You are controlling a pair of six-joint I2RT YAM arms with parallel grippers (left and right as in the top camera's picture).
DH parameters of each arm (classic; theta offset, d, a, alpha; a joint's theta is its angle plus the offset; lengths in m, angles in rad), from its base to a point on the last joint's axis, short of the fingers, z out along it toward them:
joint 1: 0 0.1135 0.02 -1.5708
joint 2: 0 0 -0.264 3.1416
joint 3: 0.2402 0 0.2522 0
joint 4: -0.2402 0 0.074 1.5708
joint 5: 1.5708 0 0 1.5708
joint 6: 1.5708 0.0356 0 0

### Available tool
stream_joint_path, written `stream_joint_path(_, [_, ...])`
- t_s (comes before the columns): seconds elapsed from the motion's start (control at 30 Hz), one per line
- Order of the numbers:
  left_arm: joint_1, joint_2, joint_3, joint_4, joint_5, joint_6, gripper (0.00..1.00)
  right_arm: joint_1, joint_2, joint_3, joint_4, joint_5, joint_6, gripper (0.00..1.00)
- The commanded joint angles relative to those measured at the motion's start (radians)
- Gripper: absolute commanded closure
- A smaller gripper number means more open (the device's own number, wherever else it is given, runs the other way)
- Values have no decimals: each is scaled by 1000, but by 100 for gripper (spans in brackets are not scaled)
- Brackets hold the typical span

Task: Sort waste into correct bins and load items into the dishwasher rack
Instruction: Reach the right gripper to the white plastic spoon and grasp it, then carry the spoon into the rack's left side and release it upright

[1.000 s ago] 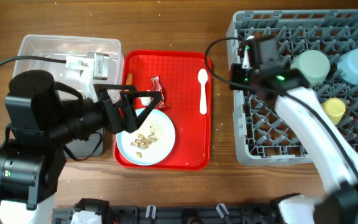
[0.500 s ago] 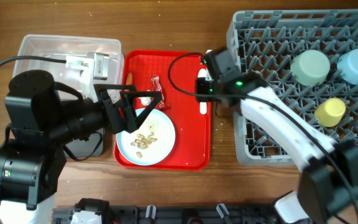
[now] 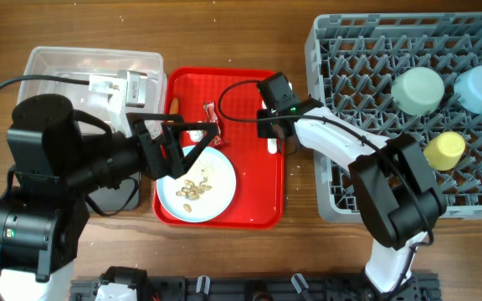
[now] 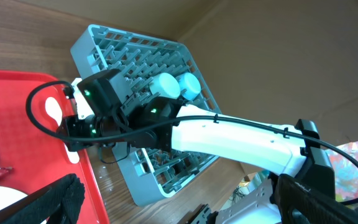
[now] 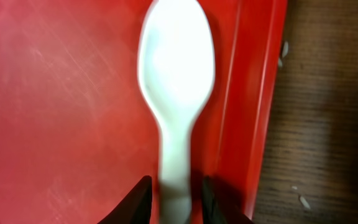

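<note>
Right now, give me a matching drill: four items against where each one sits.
Items: 1 white spoon; 2 yellow cup; 3 pale blue plate; 4 red candy wrapper.
Places: A in the dishwasher rack; B holding food scraps; C handle between the fingers of the right gripper; D on the red tray, next to the plate's rim.
Pairs: 1-C; 2-A; 3-B; 4-D.

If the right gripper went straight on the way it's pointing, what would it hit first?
The right gripper would first meet the white spoon, whose handle lies between its jaws on the red tray; how near is unclear.
</note>
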State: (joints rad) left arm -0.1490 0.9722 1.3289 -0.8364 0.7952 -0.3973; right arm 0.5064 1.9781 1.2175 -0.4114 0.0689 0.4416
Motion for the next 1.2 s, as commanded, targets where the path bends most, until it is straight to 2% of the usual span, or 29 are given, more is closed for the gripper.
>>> stream_joint_path(0.0, [-5,-1,11,2,15,20,0,0,32,-2,-28,21,3,75])
stream_joint_path(0.1, [-5,-1,11,2,15,20,0,0,32,-2,-45,21,3,84])
stream_joint_path(0.17, [-5,-1,11,2,15,20,0,0,32,-2,-52,16,3,82])
stream_joint_path(0.2, [-5,-1,11,2,15,20,0,0,32,-2,-53,9,3,76])
stream_joint_path(0.23, [-5,-1,11,2,15,20,0,0,32,-2,-54,3,3,75])
stream_joint_path(0.37, [-5,-1,11,2,15,20,0,0,32,-2,-63,2,4,83])
stream_joint_path(0.57, [-5,-1,11,2,15,20,0,0,24,10,-69,2,3,88])
stream_joint_path(1.0, [-5,-1,11,2,15,20,0,0,-268,10,-95,-14,-50,93])
stream_joint_path(1.17, [-5,-1,11,2,15,20,0,-29,-377,10,-120,64,-96,93])
